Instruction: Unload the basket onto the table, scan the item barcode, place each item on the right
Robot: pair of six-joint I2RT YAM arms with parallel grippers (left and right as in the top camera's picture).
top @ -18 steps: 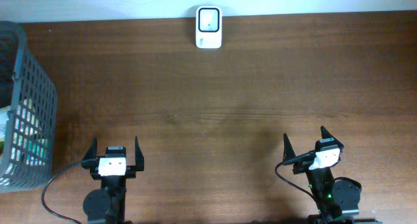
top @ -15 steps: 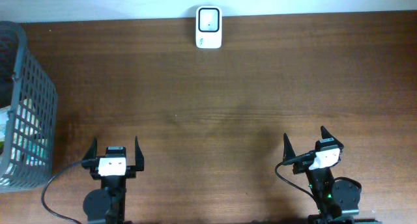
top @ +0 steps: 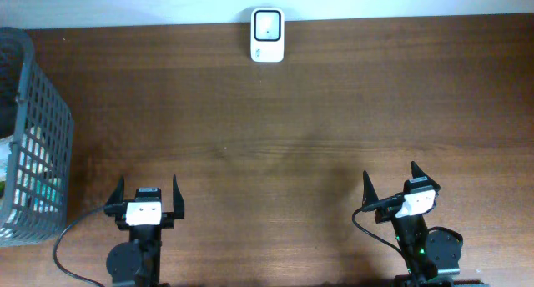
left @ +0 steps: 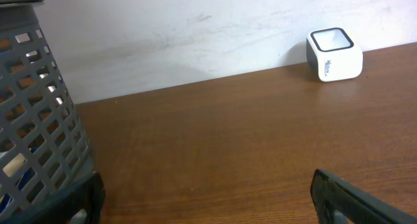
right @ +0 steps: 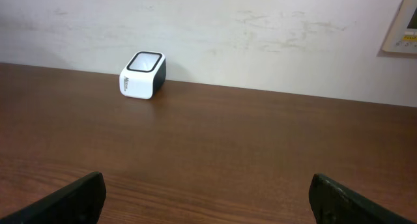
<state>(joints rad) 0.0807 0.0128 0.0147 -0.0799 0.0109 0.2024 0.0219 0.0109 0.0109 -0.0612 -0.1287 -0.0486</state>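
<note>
At the left edge of the table stands a grey mesh basket. It holds the packaged items, whose white and teal printing shows through the wall. The scanner, a small white box with a dark-rimmed window on top, stands at the centre of the far edge, against the wall.

Both arms sit at the near edge. The left gripper has its jaws fully apart and holds nothing. The right gripper is likewise spread wide and empty.

Governing relation: the basket lies to the left of and beyond the left gripper, near it, and well apart from the right gripper. The left arm is therefore judged the nearer one for the pick. The basket's long axis runs from near to far along the table edge. The scanner lies ahead and to the right of the left gripper, and ahead and to the left of the right gripper, well apart from both.

Limits of view:
- The overhead view cuts off the basket at its left edge.
- The left wrist view shows only the basket wall; the contents appear as pale and blue patches behind the mesh.
- The number, shape and lie of the items cannot be determined.
- No barcode can be made out.
</note>
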